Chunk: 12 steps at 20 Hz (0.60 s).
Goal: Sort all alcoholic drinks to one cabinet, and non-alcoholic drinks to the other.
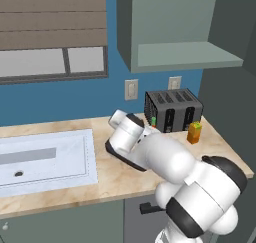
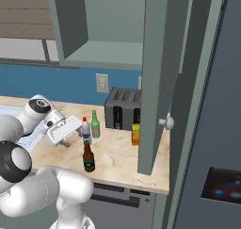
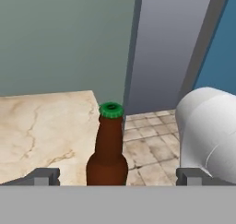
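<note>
A dark brown glass bottle (image 2: 88, 158) with a green cap stands near the counter's front edge. In the hand view this brown bottle (image 3: 108, 149) is centred between my finger tips, still a little ahead of them. My gripper (image 2: 69, 136) (image 3: 117, 177) is open and holds nothing, low over the counter to the left of the bottles. Behind the brown bottle stand the white red-capped bottle (image 2: 86, 128) and the green glass bottle (image 2: 95, 124). The small orange carton (image 2: 136, 134) (image 1: 194, 132) sits in front of the toaster's right end.
A black toaster (image 2: 123, 114) (image 1: 172, 110) stands against the blue wall. The wall cabinet above (image 2: 106, 49) is open, and its door (image 2: 157, 82) hangs over the counter's right end. A sink (image 1: 45, 157) lies at the left. A tall dark unit (image 2: 212, 129) rises at the right.
</note>
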{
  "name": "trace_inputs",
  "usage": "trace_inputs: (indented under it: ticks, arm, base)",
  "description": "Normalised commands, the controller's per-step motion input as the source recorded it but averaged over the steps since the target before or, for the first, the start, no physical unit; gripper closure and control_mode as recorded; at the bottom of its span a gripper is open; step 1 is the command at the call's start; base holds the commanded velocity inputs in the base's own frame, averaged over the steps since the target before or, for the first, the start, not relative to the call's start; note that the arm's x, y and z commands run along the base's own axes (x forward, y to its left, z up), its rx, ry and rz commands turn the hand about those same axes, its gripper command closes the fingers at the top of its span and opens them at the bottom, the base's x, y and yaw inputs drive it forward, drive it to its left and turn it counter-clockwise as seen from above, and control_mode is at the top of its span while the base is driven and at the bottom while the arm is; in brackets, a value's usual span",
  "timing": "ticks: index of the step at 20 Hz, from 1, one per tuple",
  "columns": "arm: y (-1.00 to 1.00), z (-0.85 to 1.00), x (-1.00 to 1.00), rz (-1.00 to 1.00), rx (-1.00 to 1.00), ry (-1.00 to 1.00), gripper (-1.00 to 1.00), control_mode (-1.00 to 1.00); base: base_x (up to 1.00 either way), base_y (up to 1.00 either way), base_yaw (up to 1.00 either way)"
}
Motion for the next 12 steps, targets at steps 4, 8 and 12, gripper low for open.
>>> trace_inputs:
  ticks: [4,8,12]
  arm:
    - [-0.08,-0.10,0.11,0.03,0.00,0.00,-1.00,-1.00]
    - [-0.08,-0.15,0.11,0.05,0.00,0.00,-1.00,-1.00]
    - [-0.11,-0.19,0.04,0.03,0.00,0.02,-1.00,-1.00]
  base:
    - [0.00,0.00,0.00]
    - [0.00,0.00,0.00]
    - [0.00,0.00,0.00]
